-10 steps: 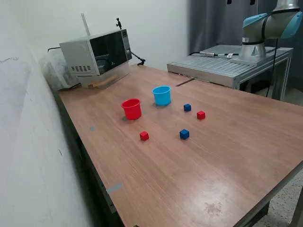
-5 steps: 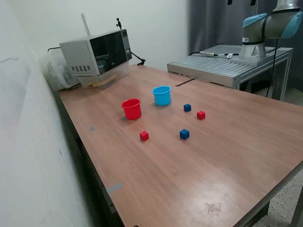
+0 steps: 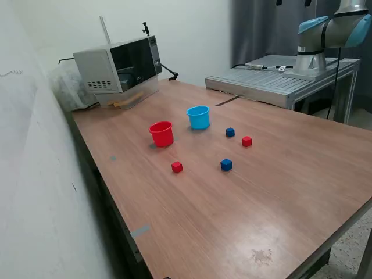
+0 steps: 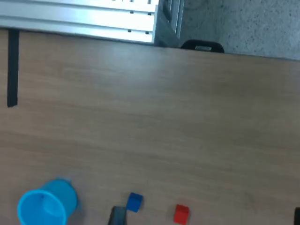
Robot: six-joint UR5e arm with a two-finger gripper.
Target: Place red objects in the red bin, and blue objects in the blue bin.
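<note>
Four small cubes lie loose on the wooden counter (image 3: pixel 279 192), all outside the two cups. The red cup (image 3: pixel 161 133) stands upright toward the exterior view's left, and the light blue cup (image 3: pixel 198 117) stands upright just beyond it toward the exterior view's right, the two near each other but apart. One red cube (image 3: pixel 176 167) sits in front of the red cup, closer to the camera. A dark blue cube (image 3: pixel 226 165) lies to the exterior view's right of that red cube, at about the same depth. A second dark blue cube (image 3: pixel 230 132) rests near the blue cup, on its right in the exterior view, and the second red cube (image 3: pixel 247 141) lies just beside that cube, slightly nearer the camera. A microwave (image 3: pixel 119 65) stands at the far corner of the counter, against the wall. The robot arm (image 3: pixel 325 35) rises from a grey metal stand (image 3: pixel 279 81) at the far right of the exterior view, well apart from the cubes. Only the gripper's fingertips show at the top edge of the exterior view; in the wrist view only dark bits at the picture's edge could belong to it, and it is open. The wrist view takes in the blue cup, one blue cube and one red cube from above.
</note>
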